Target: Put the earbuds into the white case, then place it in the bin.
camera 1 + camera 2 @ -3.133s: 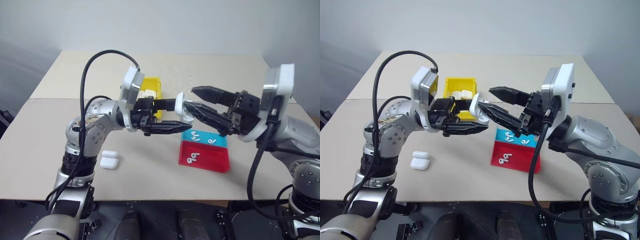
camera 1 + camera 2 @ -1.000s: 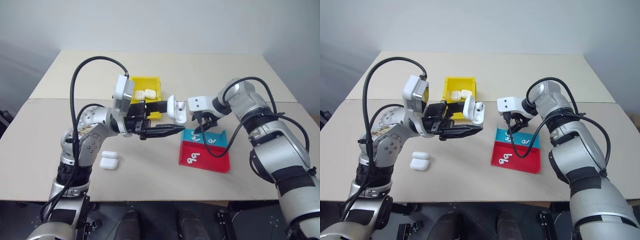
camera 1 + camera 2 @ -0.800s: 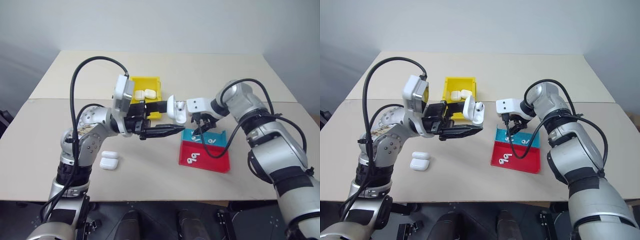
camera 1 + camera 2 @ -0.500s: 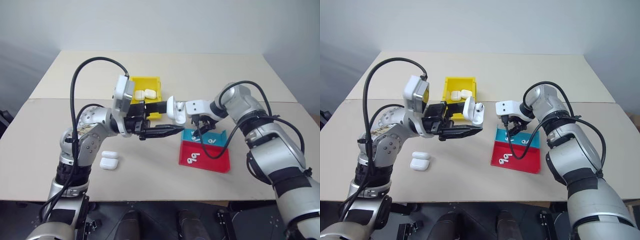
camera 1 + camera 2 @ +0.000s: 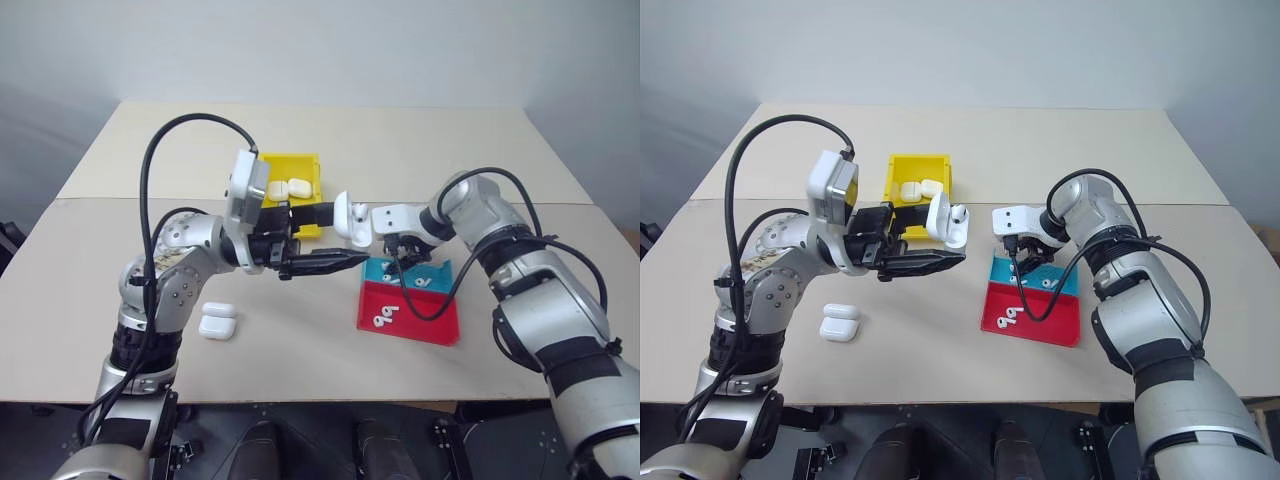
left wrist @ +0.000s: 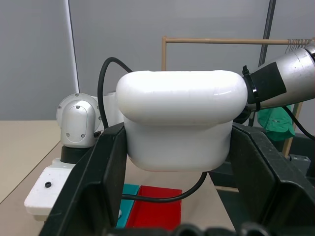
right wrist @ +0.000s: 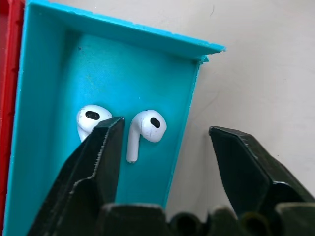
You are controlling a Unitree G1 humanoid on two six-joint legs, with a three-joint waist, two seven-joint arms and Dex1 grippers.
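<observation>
Right gripper [image 7: 165, 135] lowered over earbuds [image 7: 145, 126], narrowing

- Support: beige table [image 5: 430, 150], made of two boards with a seam running across between them.
- Yellow bin [image 5: 300, 168] sits across the seam (white cases inside).
- Red and blue tray [image 5: 425, 318] lies on the near board, right of centre.
- One white case, lid and body showing as two parts, lies on the near board at left.
</observation>
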